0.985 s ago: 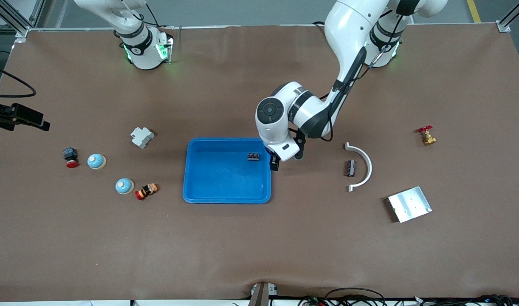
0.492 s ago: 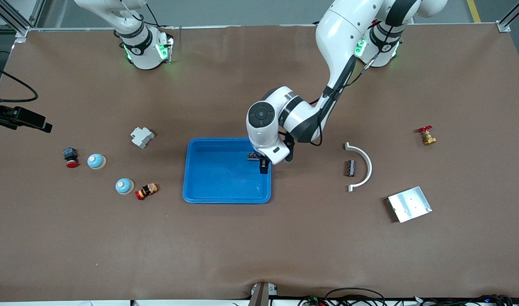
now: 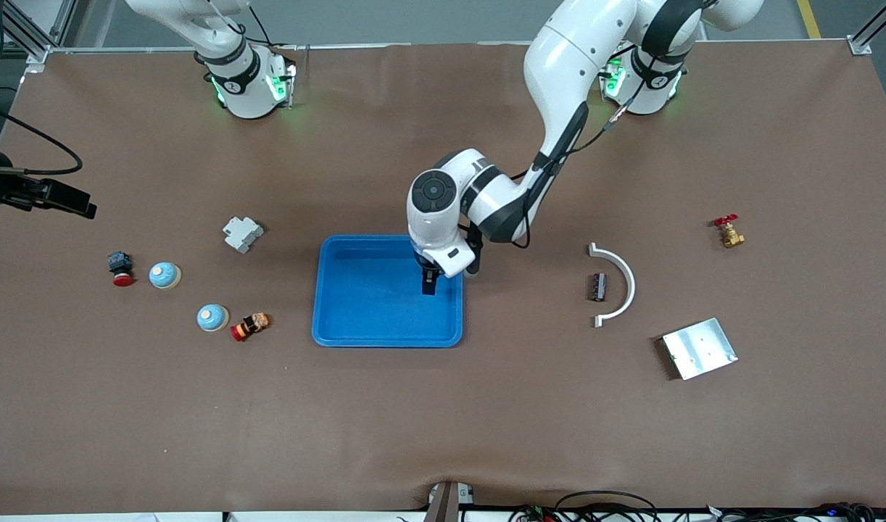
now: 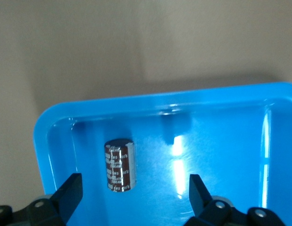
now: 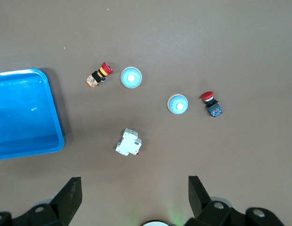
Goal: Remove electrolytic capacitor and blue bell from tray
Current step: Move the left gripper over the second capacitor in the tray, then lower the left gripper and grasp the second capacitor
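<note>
A brown capacitor [image 4: 120,165] with white print lies in a corner of the blue tray [image 4: 230,136]. My left gripper [image 4: 134,197] hangs open just above it, one finger on each side and neither touching. In the front view the left gripper [image 3: 429,281] covers the capacitor, low over the tray [image 3: 385,339]. Two light-blue bells [image 3: 164,275] [image 3: 212,317] sit on the table toward the right arm's end. My right gripper [image 5: 133,200] is open and empty, high above those bells [image 5: 131,77] [image 5: 177,104].
Near the bells lie a white breaker [image 3: 242,234], a red push button [image 3: 120,269] and a red-and-yellow button [image 3: 250,326]. Toward the left arm's end are a white curved piece [image 3: 620,283] around a small dark part [image 3: 599,286], a metal plate [image 3: 699,348] and a brass valve [image 3: 729,232].
The left gripper has moved from beside the tray's edge to over the tray, toward the right arm's end, and now covers the capacitor in the front view. Nothing on the table has moved.
</note>
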Robot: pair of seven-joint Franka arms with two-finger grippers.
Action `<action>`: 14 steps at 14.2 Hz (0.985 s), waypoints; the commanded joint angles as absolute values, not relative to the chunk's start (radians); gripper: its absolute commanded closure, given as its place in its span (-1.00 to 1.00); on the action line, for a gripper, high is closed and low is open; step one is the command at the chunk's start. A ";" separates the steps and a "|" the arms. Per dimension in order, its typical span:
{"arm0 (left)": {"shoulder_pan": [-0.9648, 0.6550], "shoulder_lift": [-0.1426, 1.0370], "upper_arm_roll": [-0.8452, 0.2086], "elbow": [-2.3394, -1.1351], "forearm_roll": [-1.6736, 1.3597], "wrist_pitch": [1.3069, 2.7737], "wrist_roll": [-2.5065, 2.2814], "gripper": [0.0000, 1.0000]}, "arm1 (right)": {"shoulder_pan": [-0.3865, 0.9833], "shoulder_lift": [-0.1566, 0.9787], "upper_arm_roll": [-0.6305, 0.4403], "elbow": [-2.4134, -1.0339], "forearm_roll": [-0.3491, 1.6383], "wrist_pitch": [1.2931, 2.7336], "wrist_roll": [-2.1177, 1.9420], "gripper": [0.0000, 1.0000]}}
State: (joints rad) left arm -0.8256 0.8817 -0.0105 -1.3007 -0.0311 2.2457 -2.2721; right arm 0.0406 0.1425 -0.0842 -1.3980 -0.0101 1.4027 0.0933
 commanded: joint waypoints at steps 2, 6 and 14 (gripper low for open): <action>-0.836 0.922 -0.011 -1.270 -0.046 2.246 -2.275 -1.00 | 0.043 0.135 -0.081 -1.391 -0.023 1.394 0.106 -1.00; -0.851 0.936 -0.005 -1.273 -0.032 2.246 -2.278 -1.00 | 0.041 0.135 -0.083 -1.391 -0.020 1.399 0.106 -1.00; -0.842 0.939 0.014 -1.269 -0.032 2.246 -2.258 -1.00 | 0.040 0.130 -0.083 -1.394 -0.022 1.420 0.104 -1.00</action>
State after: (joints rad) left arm -0.8407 0.9382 -0.0010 -1.2913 -0.0311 2.2473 -2.2714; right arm 0.0401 0.1412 -0.0857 -1.3965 -0.0101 1.4116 0.0933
